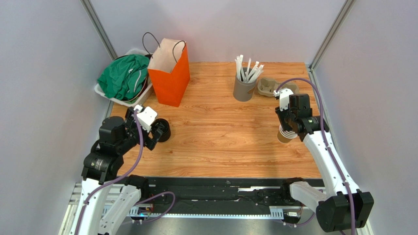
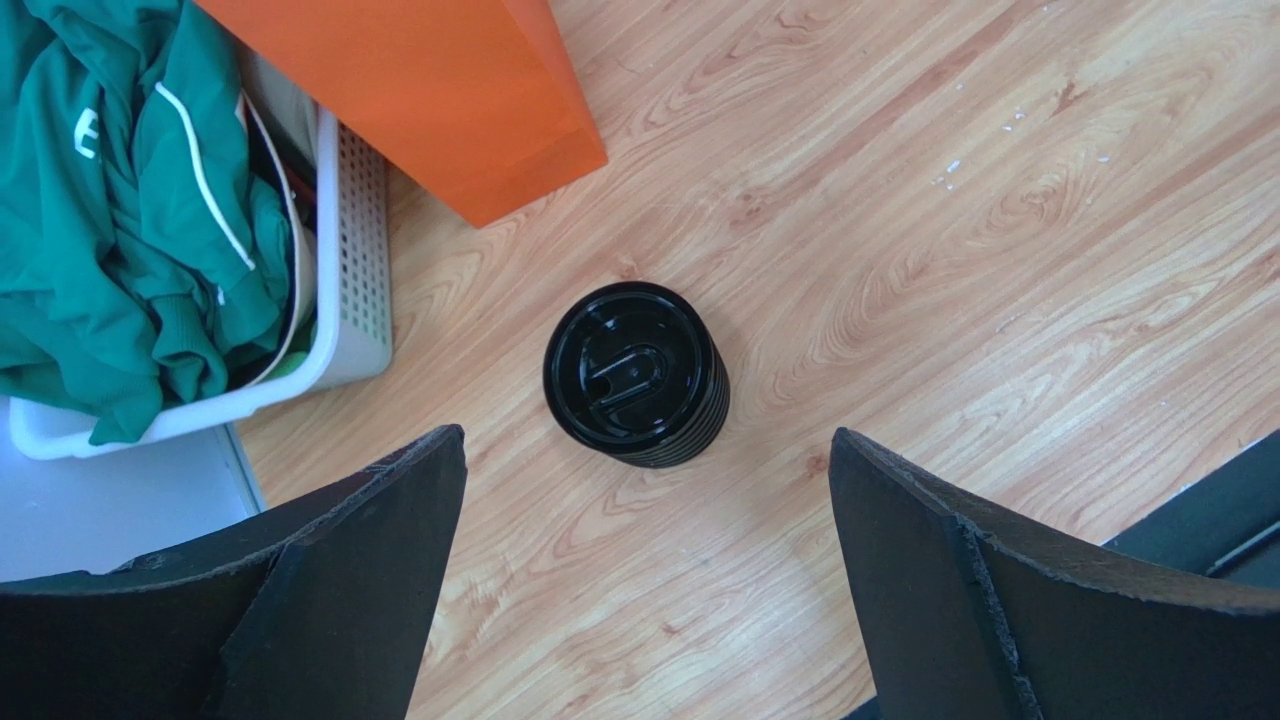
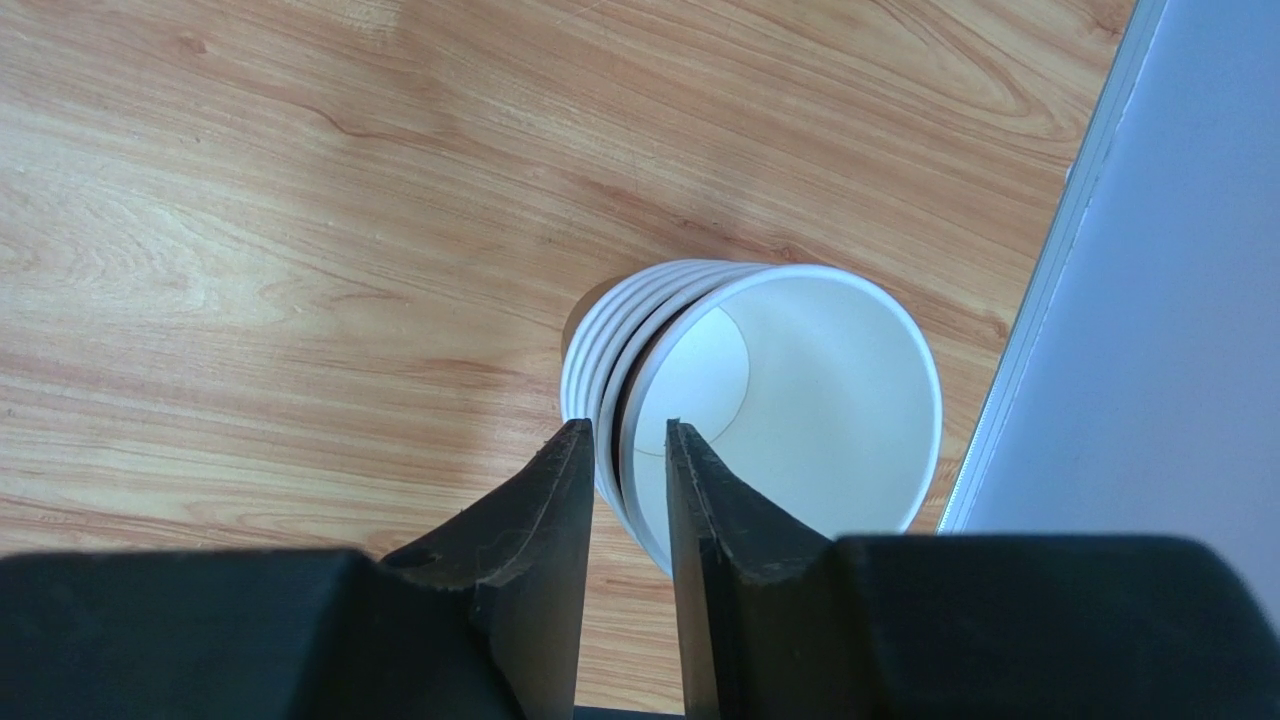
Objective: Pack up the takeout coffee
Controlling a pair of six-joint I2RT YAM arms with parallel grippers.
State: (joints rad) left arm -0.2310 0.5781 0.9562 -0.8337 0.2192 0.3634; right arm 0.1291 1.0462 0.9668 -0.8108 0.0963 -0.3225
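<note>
Two arms: each one is working at its own side of the tabletop (image 1: 221, 147).
Left gripper (image 2: 646, 450): it is hanging wide open at a slant toward the black lid and is holding nothing.
Black lid (image 2: 637, 375): it is lying flat near the left edge of the tabletop, just in front of the orange bag (image 2: 421, 90), with both fingers apart from it.
Advice for the lid: I judge the arm should be going straight down with the lid centred, so that both pads are meeting the rim together and not pushing it toward the bag.
Top cup (image 3: 796, 405): it is sitting tilted in the stack of cups (image 3: 583, 353), near the right edge.
Right gripper (image 3: 628, 435): it is closing on the wall of the top cup, with one finger inside and one outside.
Advice for the cup: the pull should probably be going slowly along the stack, because a second cup may be coming with it, and the thin wall may be folding under a hard squeeze.
</note>
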